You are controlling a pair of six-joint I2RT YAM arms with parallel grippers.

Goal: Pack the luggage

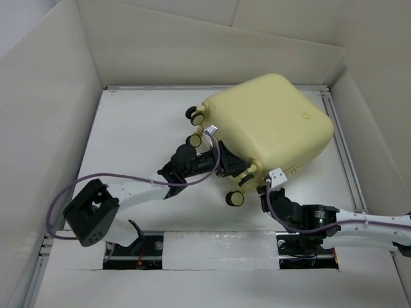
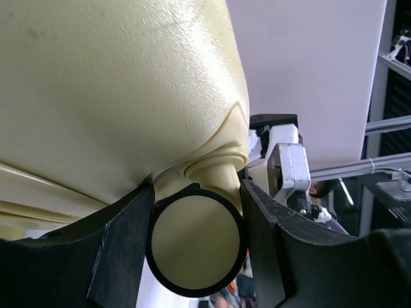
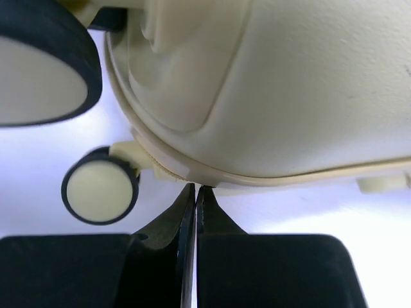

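Observation:
The luggage [image 1: 270, 122], a pale yellow hard-shell suitcase, lies closed at the back right of the white table, with its caster wheels facing the arms. My left gripper [image 1: 236, 168] is at its near-left edge. In the left wrist view the gripper [image 2: 196, 192] is shut on one black-and-yellow caster wheel [image 2: 196, 247], below the shell [image 2: 115, 83]. My right gripper [image 1: 265, 189] is at the near corner. In the right wrist view its fingers [image 3: 196, 189] are shut, with the tips touching the seam of the shell [image 3: 308, 83]. They pinch nothing.
White cardboard walls [image 1: 38, 115] enclose the table on the left, back and right. A metal rail [image 1: 343, 147] runs along the right side. Two more wheels [image 1: 196, 115] stick out at the suitcase's left edge and one [image 1: 236, 197] lies near the right gripper.

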